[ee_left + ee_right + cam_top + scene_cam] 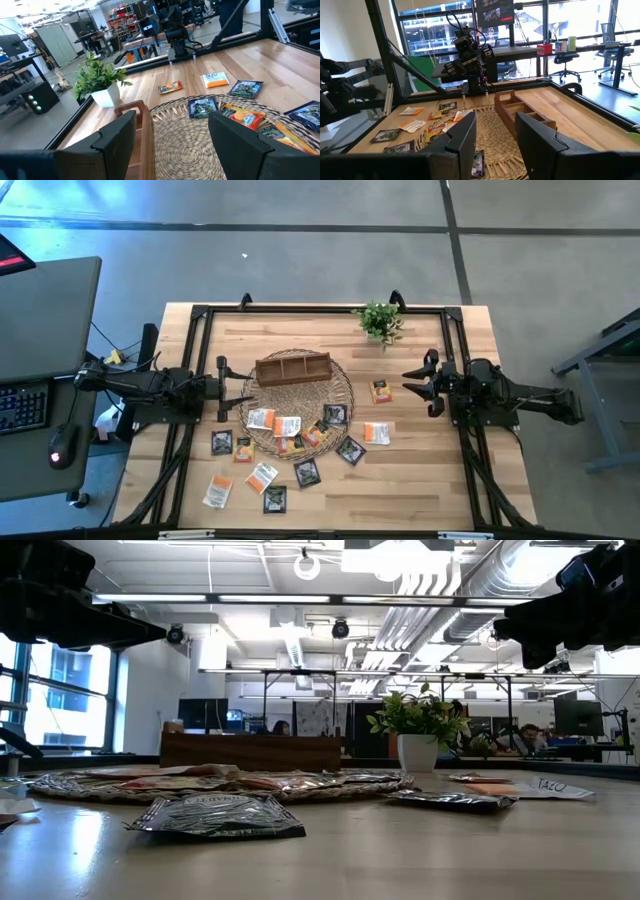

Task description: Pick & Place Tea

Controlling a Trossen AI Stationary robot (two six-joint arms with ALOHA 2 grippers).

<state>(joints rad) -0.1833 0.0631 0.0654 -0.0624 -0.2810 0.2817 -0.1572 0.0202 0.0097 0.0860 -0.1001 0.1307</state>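
Tea packets point(287, 426), small flat squares in orange, white and dark foil, lie scattered over the near half of the round woven straw mat point(340, 395) and across the pale wooden table point(420, 480) at its 5 to 8 o'clock, with two more orange ones at its 3 o'clock. Going left to right, the left gripper point(221, 389) hovers at the mat's 9 o'clock edge with its dark fingers spread apart and empty, the nearest packets just beside it at its 4 o'clock. The brown wooden divided tray point(293, 367) sits at the mat's 12 o'clock, a small green potted plant point(379, 321) stands at its 1 o'clock, and the right gripper point(418, 383), only partly open and holding nothing, hangs at the mat's 3 o'clock with an orange packet point(381, 391) just at its 9 o'clock.
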